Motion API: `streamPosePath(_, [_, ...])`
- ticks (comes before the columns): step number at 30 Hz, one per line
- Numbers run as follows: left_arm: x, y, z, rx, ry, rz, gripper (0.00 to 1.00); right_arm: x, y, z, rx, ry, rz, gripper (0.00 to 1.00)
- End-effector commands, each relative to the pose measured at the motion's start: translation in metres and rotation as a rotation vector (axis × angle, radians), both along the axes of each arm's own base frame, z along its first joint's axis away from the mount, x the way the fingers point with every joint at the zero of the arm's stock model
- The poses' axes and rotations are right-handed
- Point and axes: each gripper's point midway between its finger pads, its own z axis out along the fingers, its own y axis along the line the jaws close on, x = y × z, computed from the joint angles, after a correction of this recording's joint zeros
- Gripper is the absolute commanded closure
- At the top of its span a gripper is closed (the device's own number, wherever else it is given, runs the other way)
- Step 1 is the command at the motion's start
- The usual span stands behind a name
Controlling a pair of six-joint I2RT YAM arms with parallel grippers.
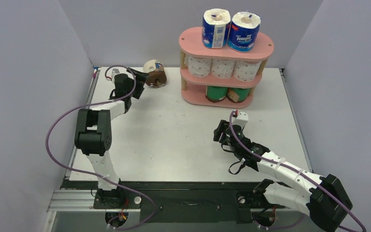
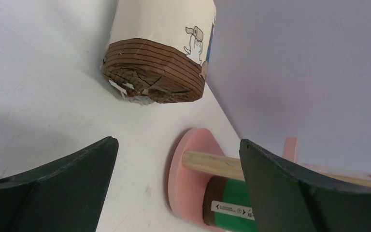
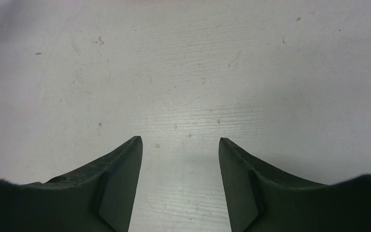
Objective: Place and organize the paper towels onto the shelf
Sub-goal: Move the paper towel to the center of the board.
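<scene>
Shelf [image 1: 191, 39], 1 o'clock on surface [image 1: 174, 130]: two blue-white rolls [image 1: 231, 30] top tier, three pink-dotted rolls [image 1: 222, 68] middle, two green rolls [image 1: 227, 93] bottom. Cream-wrapped roll [image 1: 154, 73] lying at 11 o'clock. My left pincer [image 1: 138, 79] wide, empty, just beside it. My right pincer [image 3: 179, 140] part-open, empty.

White table [image 1: 174, 137], pink shelf [image 1: 191, 39] (rear), cream-wrapped roll [image 1: 154, 73] lying left

Cream-wrapped roll [image 2: 159, 38] cut off by top edge in left wrist view, green roll [image 2: 234, 192] cut off at btm edge, its label [image 2: 232, 209] print too small to read, shelf [image 2: 181, 183] mostly out of frame.
</scene>
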Motion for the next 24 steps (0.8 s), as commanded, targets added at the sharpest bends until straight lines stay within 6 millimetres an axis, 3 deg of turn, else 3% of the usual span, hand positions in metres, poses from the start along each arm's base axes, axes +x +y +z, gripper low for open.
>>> streamPosePath(1, [0.038,-0.015,0.023,-0.210,-0.188,0.022,0.03,0.002,0.001,0.014,0.008,-0.049,0.010,0.45])
streamPosePath(3, [0.054,-0.026,0.020,-0.270,-0.230,0.044,0.03,0.003,-0.004,0.021,0.000,-0.065,-0.003,0.45])
streamPosePath(8, [0.066,-0.045,0.014,-0.295,-0.260,0.064,0.03,0.003,-0.011,0.030,-0.008,-0.094,-0.023,0.45])
streamPosePath(24, [0.084,-0.044,-0.012,-0.373,-0.293,0.190,0.03,-0.001,-0.021,0.021,-0.046,-0.073,-0.038,0.45])
